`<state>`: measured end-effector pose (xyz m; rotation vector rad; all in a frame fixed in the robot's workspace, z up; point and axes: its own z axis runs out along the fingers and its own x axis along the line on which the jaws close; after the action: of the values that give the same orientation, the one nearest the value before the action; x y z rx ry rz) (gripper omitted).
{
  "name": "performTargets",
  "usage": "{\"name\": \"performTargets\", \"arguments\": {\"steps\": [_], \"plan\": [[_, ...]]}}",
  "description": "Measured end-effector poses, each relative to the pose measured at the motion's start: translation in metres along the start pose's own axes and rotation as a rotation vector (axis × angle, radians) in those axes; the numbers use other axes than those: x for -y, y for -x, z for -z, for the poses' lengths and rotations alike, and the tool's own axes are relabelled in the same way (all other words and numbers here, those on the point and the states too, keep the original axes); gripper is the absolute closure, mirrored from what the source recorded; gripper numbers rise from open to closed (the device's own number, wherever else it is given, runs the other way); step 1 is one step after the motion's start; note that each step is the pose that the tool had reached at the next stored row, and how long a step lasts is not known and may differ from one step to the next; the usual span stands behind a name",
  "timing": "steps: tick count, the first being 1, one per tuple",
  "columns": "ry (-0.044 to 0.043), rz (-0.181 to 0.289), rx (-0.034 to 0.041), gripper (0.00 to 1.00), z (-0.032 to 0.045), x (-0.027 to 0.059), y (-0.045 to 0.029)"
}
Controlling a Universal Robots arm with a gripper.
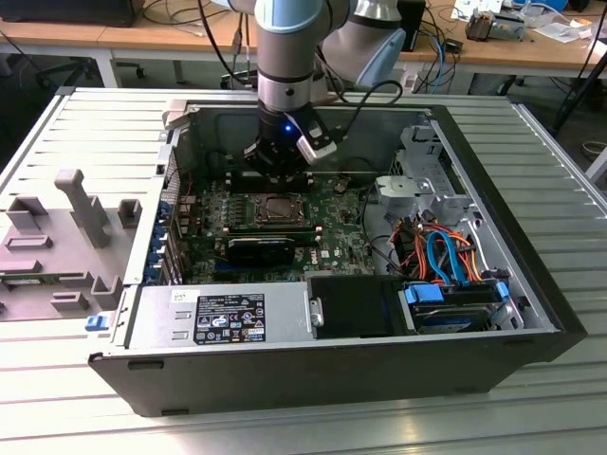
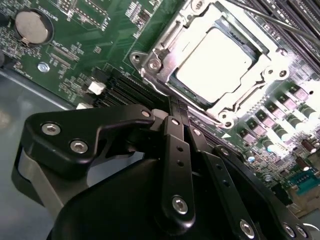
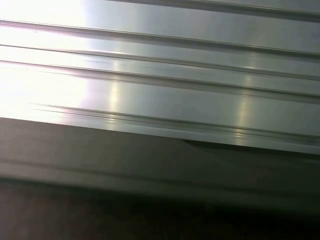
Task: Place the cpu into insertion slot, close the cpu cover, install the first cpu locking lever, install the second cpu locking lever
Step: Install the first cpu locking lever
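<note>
Your gripper (image 2: 172,107) hangs low over the green motherboard (image 1: 346,237), just beside the edge of the insertion slot (image 2: 220,65), and in the second wrist view its black linkages converge with the fingers (image 2: 175,117) drawn together; I see nothing held between them. In the exterior view the gripper (image 1: 280,171) sits at the slot's far side, inside the open computer case (image 1: 285,374).

The cpu (image 2: 215,57) lies flat in the insertion slot, its silver-grey top glaring under the light. The cpu cover (image 2: 165,45) is down around it, the chip showing through the square window. A thin metal lever rod (image 2: 260,17) runs past the socket's far edge; whether it is latched you cannot tell from here.

Further out, note the round coin battery (image 2: 32,27) on the board, well apart from the socket. In the exterior view, a grey power supply box (image 1: 223,318) fills the case's near edge, coloured cables (image 1: 441,256) lie toward the exterior view's right, and a grey fixture tray (image 1: 57,246) rests on the ribbed aluminium table (image 1: 104,123) at the exterior view's left
</note>
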<state>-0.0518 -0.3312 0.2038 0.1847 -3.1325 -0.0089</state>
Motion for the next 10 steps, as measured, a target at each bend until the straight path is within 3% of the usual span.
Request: {"name": "performTargets", "arguments": {"steps": [7,10], "plan": [[0.0009,0.003,-0.0032,0.89,-0.0011,0.0009,0.0072],[0.0099,0.003,-0.0021,0.89,-0.0019,0.0000,0.0075]]}}
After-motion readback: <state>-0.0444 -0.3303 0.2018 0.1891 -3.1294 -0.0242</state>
